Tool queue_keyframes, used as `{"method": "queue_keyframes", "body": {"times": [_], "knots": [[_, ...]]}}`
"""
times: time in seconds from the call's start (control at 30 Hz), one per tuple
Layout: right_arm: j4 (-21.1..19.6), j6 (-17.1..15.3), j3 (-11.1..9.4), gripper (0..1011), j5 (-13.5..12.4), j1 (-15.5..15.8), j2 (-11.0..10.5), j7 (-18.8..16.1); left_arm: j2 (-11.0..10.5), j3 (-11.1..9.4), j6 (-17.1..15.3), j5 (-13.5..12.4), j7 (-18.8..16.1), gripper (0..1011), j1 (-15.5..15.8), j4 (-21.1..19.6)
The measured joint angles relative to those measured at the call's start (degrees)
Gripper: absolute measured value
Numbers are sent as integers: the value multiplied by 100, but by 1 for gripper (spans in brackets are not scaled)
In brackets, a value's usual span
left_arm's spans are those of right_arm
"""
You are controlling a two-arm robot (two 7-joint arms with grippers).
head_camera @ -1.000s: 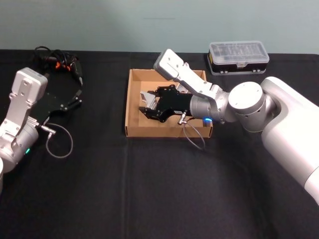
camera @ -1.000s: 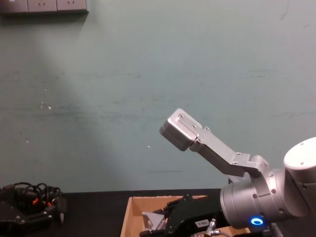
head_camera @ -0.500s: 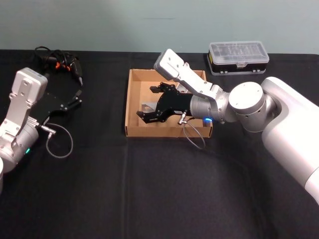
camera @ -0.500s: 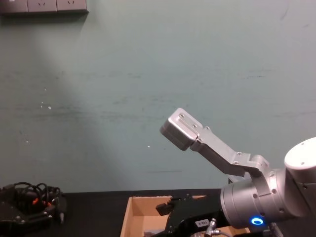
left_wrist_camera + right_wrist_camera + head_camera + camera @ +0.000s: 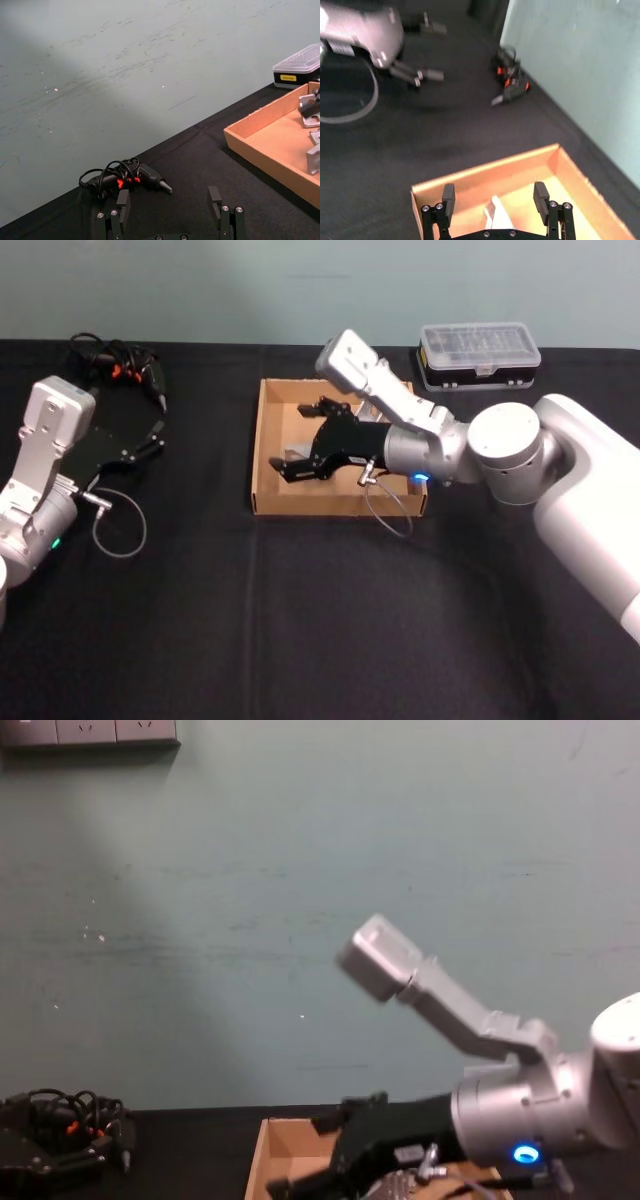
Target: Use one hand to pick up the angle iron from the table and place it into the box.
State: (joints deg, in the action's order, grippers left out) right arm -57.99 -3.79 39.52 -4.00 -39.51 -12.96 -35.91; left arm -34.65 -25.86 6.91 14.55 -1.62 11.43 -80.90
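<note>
The angle iron (image 5: 297, 452), a small grey metal piece, lies inside the tan cardboard box (image 5: 270, 502) on the black table (image 5: 320, 620). My right gripper (image 5: 305, 443) hovers open just above it with nothing between its fingers. In the right wrist view the angle iron (image 5: 497, 215) rests on the floor of the box (image 5: 470, 177), below the spread right gripper (image 5: 494, 195). The chest view shows the right gripper (image 5: 315, 1150) over the box (image 5: 258, 1160). My left gripper (image 5: 155, 437) is parked at the far left, and the left wrist view shows it (image 5: 169, 200) open.
A clear-lidded plastic case (image 5: 478, 352) stands behind the box to the right. A black tool with a tangled cable (image 5: 115, 365) lies at the back left. A looped grey cable (image 5: 118, 520) hangs by the left arm. The front of the table is bare.
My right gripper, shut on the angle iron a second ago, opened and let it drop into the box. It has since risen a little.
</note>
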Motion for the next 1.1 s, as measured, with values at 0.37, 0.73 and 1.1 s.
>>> {"method": "queue_keyframes", "body": {"times": [0.37,0.73,1.1], "knots": [[-1279,445,-785,1000,-899,736,-479,78,0,0,0,0,0,1011,0,0],[-1918,824,-1573,1000,-1019,1824,-795,1292,0,0,0,0,0,1011,0,0],[-1778,1323,-1817,1000,-551,2198,-754,1864,0,0,0,0,0,1011,0,0]]}}
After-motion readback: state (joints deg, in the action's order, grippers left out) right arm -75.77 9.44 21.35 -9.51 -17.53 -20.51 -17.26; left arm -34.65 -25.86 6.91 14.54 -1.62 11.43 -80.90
